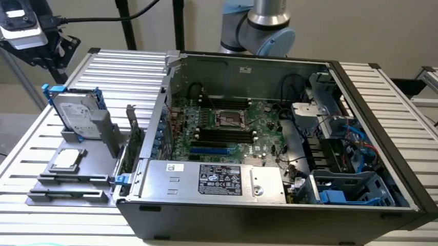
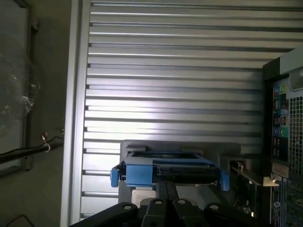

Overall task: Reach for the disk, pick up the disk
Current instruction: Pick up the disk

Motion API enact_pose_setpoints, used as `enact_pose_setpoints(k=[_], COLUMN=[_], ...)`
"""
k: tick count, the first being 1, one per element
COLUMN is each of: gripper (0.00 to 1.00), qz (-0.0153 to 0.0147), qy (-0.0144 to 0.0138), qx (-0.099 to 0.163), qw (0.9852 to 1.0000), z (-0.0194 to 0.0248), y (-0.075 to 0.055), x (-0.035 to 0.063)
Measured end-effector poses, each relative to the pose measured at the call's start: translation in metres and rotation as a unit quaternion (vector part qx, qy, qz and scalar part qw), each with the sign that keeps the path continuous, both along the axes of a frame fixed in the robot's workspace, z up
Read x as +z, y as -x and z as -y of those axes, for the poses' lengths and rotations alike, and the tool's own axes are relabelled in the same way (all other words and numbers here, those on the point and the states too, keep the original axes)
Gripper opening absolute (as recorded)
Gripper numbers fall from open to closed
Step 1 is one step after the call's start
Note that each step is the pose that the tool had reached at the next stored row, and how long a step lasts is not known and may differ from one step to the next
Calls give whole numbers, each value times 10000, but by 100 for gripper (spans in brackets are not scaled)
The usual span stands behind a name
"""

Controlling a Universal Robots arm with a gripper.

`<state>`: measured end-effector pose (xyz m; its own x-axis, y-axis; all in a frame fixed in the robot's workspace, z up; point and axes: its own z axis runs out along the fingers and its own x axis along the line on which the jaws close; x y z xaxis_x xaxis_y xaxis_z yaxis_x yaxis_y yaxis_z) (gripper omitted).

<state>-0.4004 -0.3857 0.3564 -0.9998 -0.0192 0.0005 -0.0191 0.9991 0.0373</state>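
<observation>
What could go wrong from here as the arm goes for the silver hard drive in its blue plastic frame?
1. The silver, blue-framed disk stands on edge in a grey slotted holder. If the gripper arrives off-centre, it could tip the disk or jam it in the slot.
2. A dark upright expansion card and the open computer case's side wall stand close beside the disk. A sideways drift might strike them.

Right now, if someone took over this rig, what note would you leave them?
Tool: hovers above the disk, apart from it.
Disk: upright in the grey stand on the slatted table, at the exterior view's left of the open case.
Done: reach is under way, with the tool lined up over the disk's top edge.
Left: disk not yet gripped or lifted.
</observation>
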Motion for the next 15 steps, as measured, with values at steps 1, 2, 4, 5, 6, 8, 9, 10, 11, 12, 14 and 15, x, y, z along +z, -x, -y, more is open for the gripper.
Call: enact_pose_setpoints(k=[1, 2, 4, 5, 6, 8, 9, 10, 11, 12, 14, 15], gripper=[11, 11, 11, 11, 11, 11, 11, 11, 11, 11, 11, 11], qz=[0, 0, 0, 0, -1, 1, 0, 0, 0, 0, 0, 0], qy=[4, 9, 21, 28, 37, 60, 62, 62, 62, 62, 63, 63], qx=[0, 0, -1, 0, 0, -1, -1, 0, 0, 0, 32, 85], qw=[10000, 10000, 10000, 10000, 10000, 10000, 10000, 10000, 10000, 10000, 10000, 9999], z=[-16, -32, -63, -80, -95, -109, -109, -109, -109, -109, -109, -110], y=[37, 75, 146, 179, 204, 217, 218, 218, 218, 218, 217, 217], x=[0, 0, -1, -1, -1, -2, -1, -2, -1, -1, -1, -1])
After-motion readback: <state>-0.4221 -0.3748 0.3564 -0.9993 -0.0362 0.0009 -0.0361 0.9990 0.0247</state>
